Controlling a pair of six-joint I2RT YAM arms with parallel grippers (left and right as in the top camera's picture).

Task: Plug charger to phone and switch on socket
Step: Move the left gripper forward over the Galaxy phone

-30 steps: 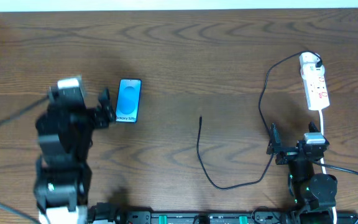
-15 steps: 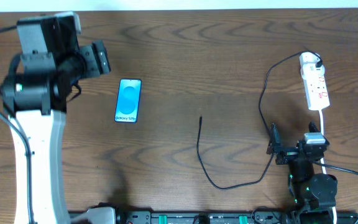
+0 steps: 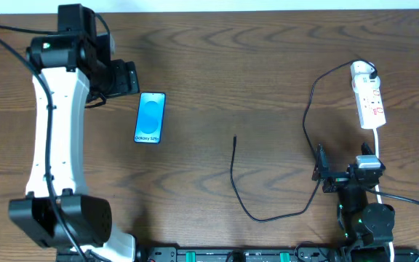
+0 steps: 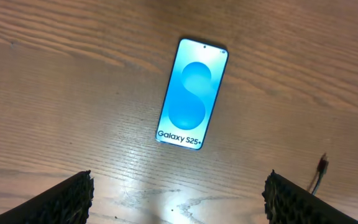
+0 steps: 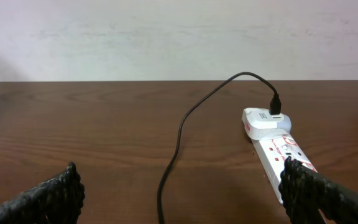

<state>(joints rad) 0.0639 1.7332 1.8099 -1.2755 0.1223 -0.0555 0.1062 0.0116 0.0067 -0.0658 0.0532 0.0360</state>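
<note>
Tabletop [image 3: 217,58]: dark brown wood-grain surface, flat with a light sheen.
Smartphone [image 3: 150,118]: slim, black-framed rectangle with rounded corners and a glossy blue-and-white screen, lying flat at about 10 o'clock from the tabletop's centre. Its long axis runs almost 12 to 6, and the "Galaxy S25+" end is at 6 o'clock.
Charger cable [image 3: 268,216]: thin, black and limp. It loops from mid-tabletop out toward 5 o'clock, then climbs to the power strip.
Connector tip [image 3: 235,140]: small and straight, pointing to 12 o'clock. It lies on bare wood at 4 o'clock of the smartphone, well apart from it.
Black plug [image 5: 276,106]: seated in a white adapter [image 5: 267,119] at the strip's 12 o'clock end.
Power strip [image 3: 369,97]: white elongated plastic bar with small red marks, at about 2 o'clock on the tabletop. Its long axis runs roughly 12 to 6, and a white cord [image 3: 377,145] leaves its 6 o'clock end.
Left end effector [image 4: 179,199]: jaws spread wide and holding nothing, with dark ribbed pads. In the overhead view it is near the smartphone at that phone's 11 o'clock, not touching it.
Right end effector [image 5: 185,193]: jaws spread wide and holding nothing. It faces 12 o'clock toward the strip, apart from it.
</note>
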